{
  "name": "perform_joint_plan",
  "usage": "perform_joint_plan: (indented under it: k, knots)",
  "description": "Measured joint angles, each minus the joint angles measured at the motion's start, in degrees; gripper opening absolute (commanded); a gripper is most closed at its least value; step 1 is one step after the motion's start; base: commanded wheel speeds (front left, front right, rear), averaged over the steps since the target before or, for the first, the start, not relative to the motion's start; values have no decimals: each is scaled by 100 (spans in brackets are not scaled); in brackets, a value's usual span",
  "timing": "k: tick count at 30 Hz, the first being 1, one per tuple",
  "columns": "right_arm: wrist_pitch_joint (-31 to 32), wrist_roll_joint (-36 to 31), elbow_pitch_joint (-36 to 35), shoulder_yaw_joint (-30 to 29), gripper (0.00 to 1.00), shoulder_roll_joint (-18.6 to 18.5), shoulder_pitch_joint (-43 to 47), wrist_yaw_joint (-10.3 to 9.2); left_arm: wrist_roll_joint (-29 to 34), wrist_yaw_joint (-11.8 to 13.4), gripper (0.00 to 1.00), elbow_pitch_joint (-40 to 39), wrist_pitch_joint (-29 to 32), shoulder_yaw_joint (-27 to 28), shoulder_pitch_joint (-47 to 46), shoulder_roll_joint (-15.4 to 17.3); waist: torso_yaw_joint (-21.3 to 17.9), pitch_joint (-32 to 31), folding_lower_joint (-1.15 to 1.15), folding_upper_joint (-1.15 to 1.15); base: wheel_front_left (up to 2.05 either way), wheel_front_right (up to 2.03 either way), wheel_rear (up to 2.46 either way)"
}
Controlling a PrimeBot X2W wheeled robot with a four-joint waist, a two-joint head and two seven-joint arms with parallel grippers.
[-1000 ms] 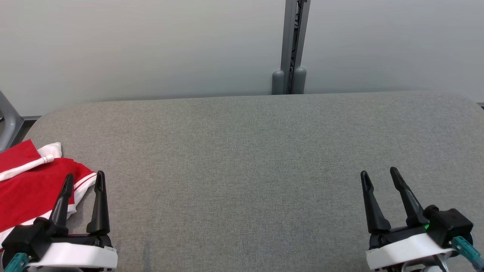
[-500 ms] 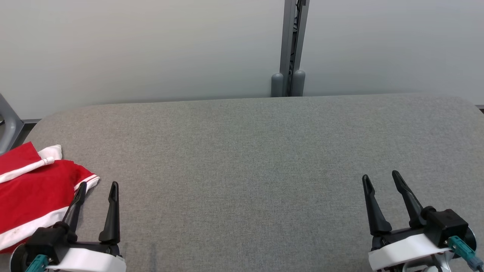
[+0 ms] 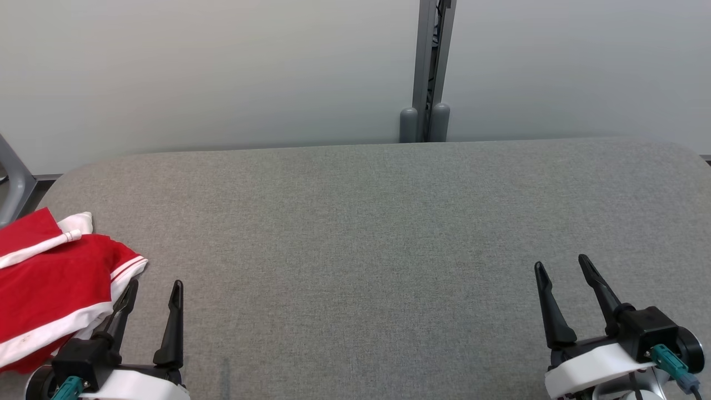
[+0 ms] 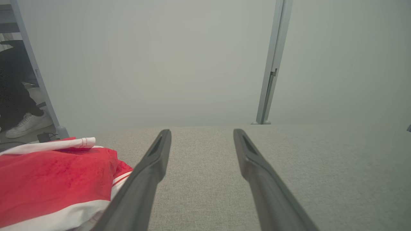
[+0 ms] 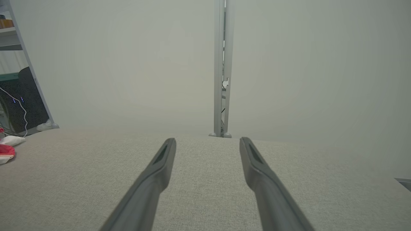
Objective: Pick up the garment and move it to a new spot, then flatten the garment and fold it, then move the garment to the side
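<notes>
A folded red garment with white trim lies at the table's left edge; the same garment fills the lower left of the left wrist view, and its tip peeks in at the far left of the right wrist view. Just right of its hem, my left gripper stands open and empty, its fingers over bare cloth. My right gripper is open at the lower right, holding nothing, far from the garment.
The grey fabric-covered table spans the view, backed by pale wall panels with a grey post at the joint. A person's white shoe is on the floor beyond the left edge.
My left gripper has pulled back and to the right, coming off the garment's hem onto bare table. The right gripper has drawn back slightly. The garment lies where it was.
</notes>
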Motion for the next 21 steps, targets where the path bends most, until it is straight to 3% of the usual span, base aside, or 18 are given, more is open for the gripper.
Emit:
perform_joint_plan:
  k: [21]
  knots:
    - [0, -80, -57, -30, 100, 1, -60, 0, 86, 20, 100, 142, 0, 135, -81, -40, 26, 25, 0, 0, 0, 0, 0]
